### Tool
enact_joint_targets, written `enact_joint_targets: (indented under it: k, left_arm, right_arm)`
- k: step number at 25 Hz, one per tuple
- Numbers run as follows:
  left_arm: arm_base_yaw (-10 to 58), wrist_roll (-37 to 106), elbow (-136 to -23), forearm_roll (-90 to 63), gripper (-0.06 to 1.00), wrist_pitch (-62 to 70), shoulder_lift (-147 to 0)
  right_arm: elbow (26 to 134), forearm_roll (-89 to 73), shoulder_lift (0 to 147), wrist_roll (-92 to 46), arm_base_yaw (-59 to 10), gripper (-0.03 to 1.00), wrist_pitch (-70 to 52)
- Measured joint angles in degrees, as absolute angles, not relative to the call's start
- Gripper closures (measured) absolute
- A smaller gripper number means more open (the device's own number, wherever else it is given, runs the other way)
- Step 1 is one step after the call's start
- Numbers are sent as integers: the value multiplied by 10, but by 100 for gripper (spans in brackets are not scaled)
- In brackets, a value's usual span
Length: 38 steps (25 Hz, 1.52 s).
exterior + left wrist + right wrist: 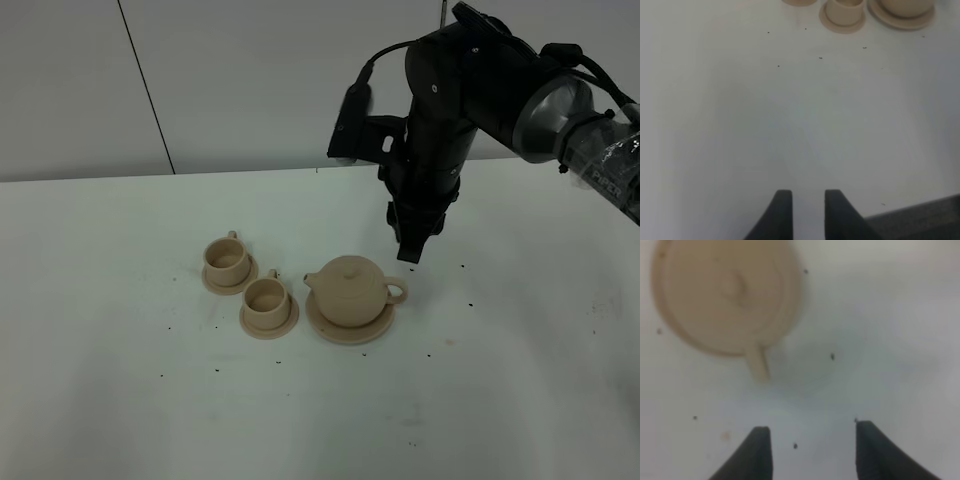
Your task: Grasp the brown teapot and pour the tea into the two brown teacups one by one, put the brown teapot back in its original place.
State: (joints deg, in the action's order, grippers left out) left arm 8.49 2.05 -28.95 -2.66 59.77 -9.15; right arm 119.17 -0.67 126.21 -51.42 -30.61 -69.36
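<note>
Near the middle of the bench [120,400] my open right pincer [411,252] hangs by the brown teapot [350,290] on its saucer [325,328], left pincer [807,197] narrowly parted, empty; teacups [227,262] [266,300] filled or not, I cannot tell.

From my left wrist, the picture's edge cuts off the brown teapot [900,6] and its large saucer [902,22], clips the nearer teacup [845,7], and leaves only a sliver of the other cup's saucer [799,2]. My right wrist view is blurred, and the dark specks [832,356] on the table [890,315] are too small to identify.
</note>
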Motion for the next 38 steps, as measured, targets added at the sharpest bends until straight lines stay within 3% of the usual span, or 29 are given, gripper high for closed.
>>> enact_joint_targets:
  k: [10, 24, 38]
  left_arm:
    - [85, 20, -290, -27, 71, 598, -92]
    - [85, 20, -290, -27, 71, 598, -92]
    - [85, 20, -290, -27, 71, 598, -92]
  right_arm:
    - [1192, -90, 1262, -590, -307, 69, -694]
    - [1192, -14, 1300, -588, -307, 70, -695]
    - [1191, -39, 1326, -615, -307, 70, -696]
